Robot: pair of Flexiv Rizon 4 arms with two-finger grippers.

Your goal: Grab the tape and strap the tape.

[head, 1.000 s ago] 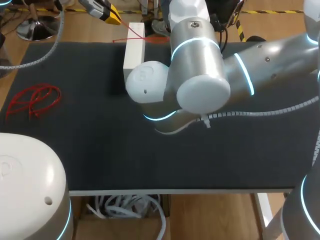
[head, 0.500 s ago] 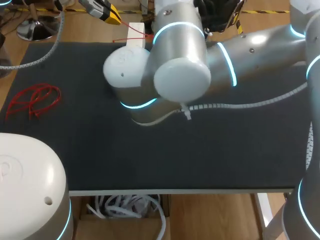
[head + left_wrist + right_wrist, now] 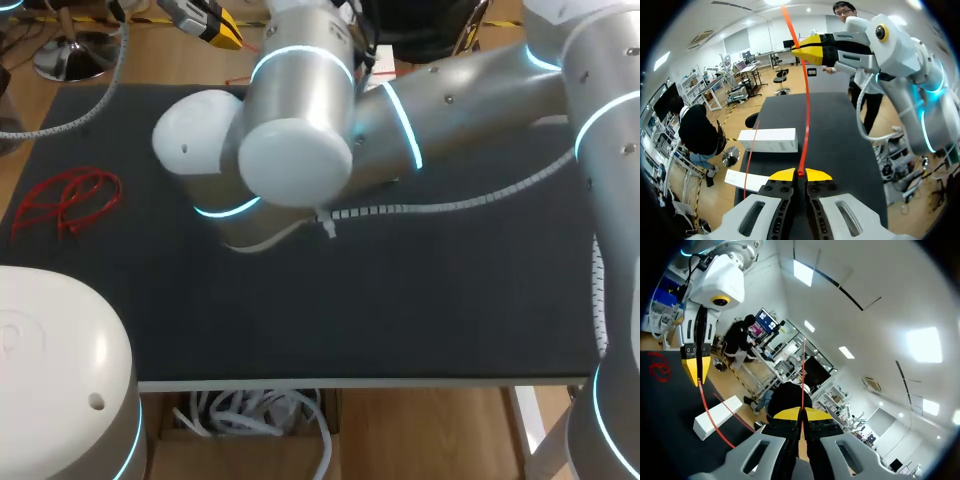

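Note:
A thin red tape strip (image 3: 805, 115) runs taut from my left gripper (image 3: 800, 174), shut on its lower end, up to my right gripper (image 3: 807, 54), shut on its other end. In the right wrist view, my right gripper (image 3: 801, 414) pinches the tape (image 3: 803, 370), while the left gripper (image 3: 696, 369) holds a strand curving down toward the mat. The head view shows the left gripper (image 3: 215, 28) at the table's far left edge. There my right arm (image 3: 300, 150) reaches across the middle and hides its own gripper.
A loose bundle of red tape (image 3: 68, 200) lies on the black mat (image 3: 450, 300) at the left. A white box (image 3: 768, 140) lies on the mat near the far edge, hidden behind my right arm in the head view.
My right arm has swung to the left across the table and now covers the white box in the head view. The left gripper has kept its place.

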